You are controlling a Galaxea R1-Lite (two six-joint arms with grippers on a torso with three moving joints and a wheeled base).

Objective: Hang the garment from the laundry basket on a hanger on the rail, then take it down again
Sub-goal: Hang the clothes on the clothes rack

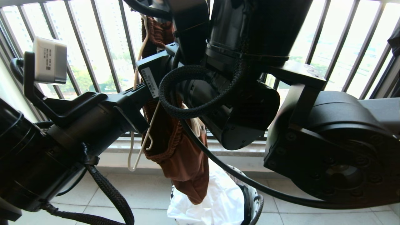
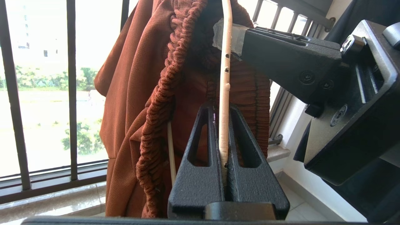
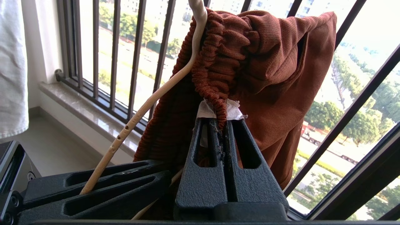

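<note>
Left wrist view showed the left pincer clamped on the cream wire of the hanger, the wire running straight up out of the closed jaws. The garment, rust-brown shorts, hung bunched against that wire, its ribbed waistband falling alongside it. The right pincer entered from the side, its taped tip meeting the wire and the cloth higher up.

In the right wrist view the right pincer was closed on a fold of the waistband, with white padding showing at the fingertips. The hanger slanted past it down into the left pincer, which lay just beside and below.

The head view placed both arms raised and crossed close before the camera, in front of a black railing of vertical bars. The garment dangled between them, with the hanger's lower end hooked out to one side. Beneath it on the tiled floor stood the laundry basket, with white cloth in it. The rail appeared in no view.

The step in hand looked like threading the shorts onto the hanger, well ahead of any hanging. The next move probably called for the right pincer to draw the waistband along the wire so the cloth sat spread over it, while the left pincer held the hanger steady. The bunched fabric could slide off the upturned end.
</note>
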